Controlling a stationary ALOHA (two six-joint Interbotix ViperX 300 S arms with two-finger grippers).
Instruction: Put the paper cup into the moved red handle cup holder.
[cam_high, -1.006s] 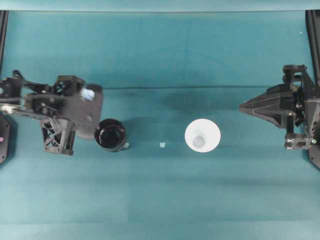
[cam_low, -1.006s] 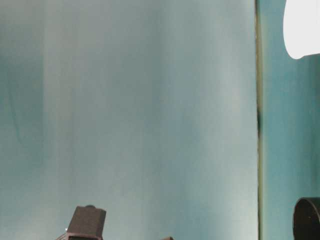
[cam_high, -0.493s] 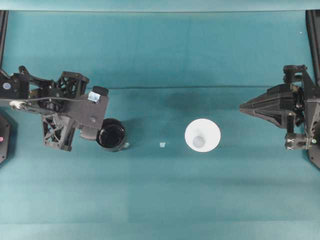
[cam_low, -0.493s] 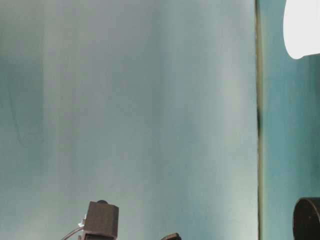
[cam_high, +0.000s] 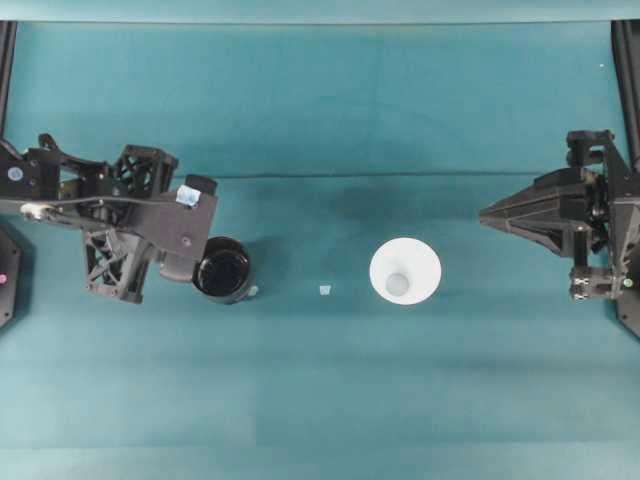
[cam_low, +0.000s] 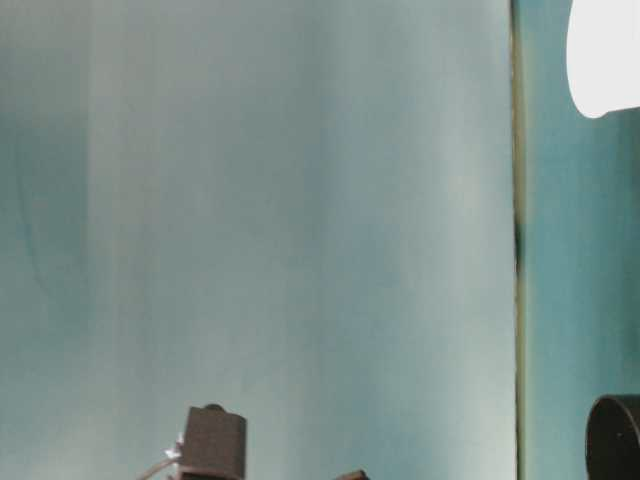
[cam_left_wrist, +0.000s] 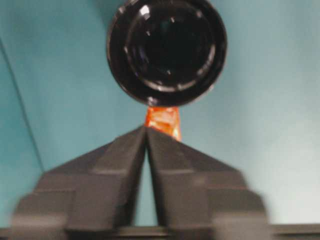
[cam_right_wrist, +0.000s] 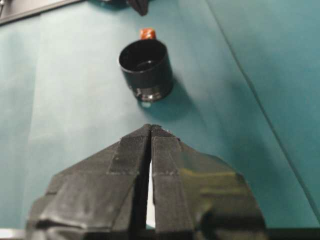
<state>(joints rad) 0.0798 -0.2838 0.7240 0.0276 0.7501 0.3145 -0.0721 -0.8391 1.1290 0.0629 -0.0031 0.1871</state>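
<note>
The white paper cup (cam_high: 405, 271) (cam_low: 604, 55) stands upright, rim up, right of the table's middle. The black red handle cup holder (cam_high: 222, 270) (cam_left_wrist: 167, 50) (cam_right_wrist: 146, 67) (cam_low: 615, 440) stands left of centre, a good way from the cup. Its orange-red handle (cam_left_wrist: 163, 121) (cam_right_wrist: 147, 34) points toward my left gripper (cam_high: 193, 268) (cam_left_wrist: 146, 129). That gripper is shut, with its tips right at the handle and nothing between the fingers. My right gripper (cam_high: 483, 212) (cam_right_wrist: 151, 128) is shut and hangs right of the cup, aimed at the holder.
A tiny pale scrap (cam_high: 324, 290) lies on the teal cloth (cam_high: 320, 400) between holder and cup. Black frame posts (cam_high: 628, 60) stand at the far corners. Part of the left arm (cam_low: 215, 440) shows in the table-level view.
My left arm has shifted and turned slightly beside the holder since a second ago, then held still. Holder, paper cup and right arm have not moved.
</note>
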